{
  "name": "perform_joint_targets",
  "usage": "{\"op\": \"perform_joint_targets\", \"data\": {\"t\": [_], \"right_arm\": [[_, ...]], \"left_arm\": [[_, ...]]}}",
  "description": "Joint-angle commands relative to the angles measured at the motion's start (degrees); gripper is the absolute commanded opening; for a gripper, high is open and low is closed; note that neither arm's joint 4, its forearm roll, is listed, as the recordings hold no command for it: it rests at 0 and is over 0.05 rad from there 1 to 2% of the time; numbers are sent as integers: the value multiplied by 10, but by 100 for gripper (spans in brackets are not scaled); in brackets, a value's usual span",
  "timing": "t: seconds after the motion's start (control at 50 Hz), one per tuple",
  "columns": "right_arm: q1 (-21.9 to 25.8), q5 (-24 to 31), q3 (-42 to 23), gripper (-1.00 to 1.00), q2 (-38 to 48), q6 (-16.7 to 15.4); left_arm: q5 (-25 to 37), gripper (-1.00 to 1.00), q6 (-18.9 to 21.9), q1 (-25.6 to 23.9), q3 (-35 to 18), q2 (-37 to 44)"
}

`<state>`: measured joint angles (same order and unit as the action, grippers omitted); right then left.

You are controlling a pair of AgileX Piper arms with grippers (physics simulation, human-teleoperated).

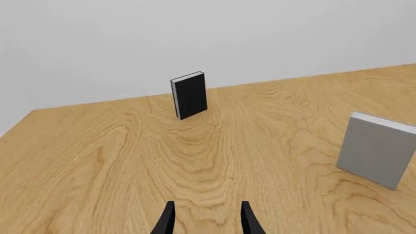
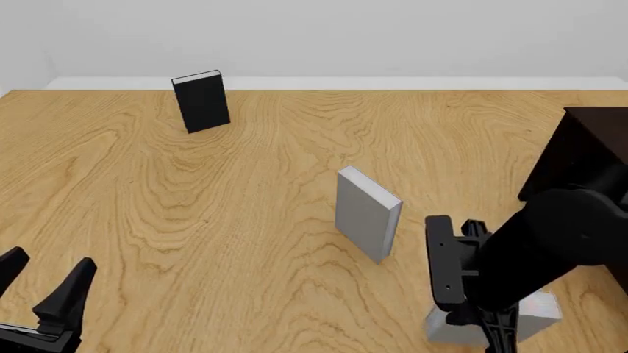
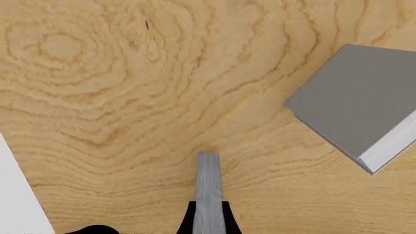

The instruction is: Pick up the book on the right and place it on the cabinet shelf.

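Left wrist view: left gripper (image 1: 206,220), fingers spread apart with nothing between them, above bare wooden table (image 1: 130,156); black book (image 1: 190,95) standing upright near the far table edge before a pale wall (image 1: 195,39); second grey book (image 1: 377,148) standing upright, well apart from the black one. Front view: left gripper (image 2: 44,283) low at the near left, parted and empty; black book (image 2: 201,101) upright at the far left; second grey book (image 2: 367,213) upright near the table's middle; right gripper (image 2: 461,312) at the near right, its arm (image 2: 549,243) covering most of the book (image 2: 534,309), of which a pale grey part shows beneath; dark cabinet (image 2: 579,147) at the right edge, its shelf recess not discernible. Right wrist view: right gripper (image 3: 208,214), fingers pressed against both faces of the book (image 3: 208,180), seen edge-on as a thin grey slab; second grey book (image 3: 357,105) near, apart from it, over table (image 3: 130,97).
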<state>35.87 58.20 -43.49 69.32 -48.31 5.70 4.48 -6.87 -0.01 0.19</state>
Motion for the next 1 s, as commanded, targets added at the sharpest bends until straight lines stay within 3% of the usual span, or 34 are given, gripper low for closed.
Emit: {"op": "perform_joint_targets", "data": {"t": [0.02, 0.06, 0.1, 0.14, 0.18, 0.34, 0.56, 0.58, 0.62, 0.66, 0.7, 0.74, 0.8, 1.0], "right_arm": [[29, 18, -8, -100, 0, 39], [13, 17, -7, -100, -6, 22], [35, 27, -13, -100, -5, 46], [20, 26, -12, -100, -10, 29], [33, 35, -14, -100, -11, 42], [22, 66, -24, -100, -37, 37], [-5, 96, -27, -100, -67, 14], [-34, 96, -21, -100, -78, -14], [-56, 100, -18, -100, -91, -37], [-50, 107, -24, -100, -91, -30], [-119, 98, -18, -100, -122, -92], [-97, 106, -20, -100, -116, -74], [-138, 100, -14, -100, -139, -111], [-182, 83, -27, -100, -172, -156]], "left_arm": [[0, 100, -1, 0, 0, 0], [0, 100, -1, 0, 0, 0], [-1, 100, 0, -1, 0, 0], [0, 100, 0, -1, 0, 0], [-1, 100, 0, -1, 0, 0], [-4, 100, -3, -3, 0, 0], [-8, 100, -4, -8, 0, 0], [-8, 100, -5, -8, 0, 0], [-9, 100, -4, -8, 0, 0], [-9, 100, -5, -9, 0, 0], [-10, 100, -5, -10, 0, 0], [-11, 100, -6, -10, 0, 1], [-11, 100, -6, -11, 0, 1], [-14, 100, -6, -14, 0, 0]]}}
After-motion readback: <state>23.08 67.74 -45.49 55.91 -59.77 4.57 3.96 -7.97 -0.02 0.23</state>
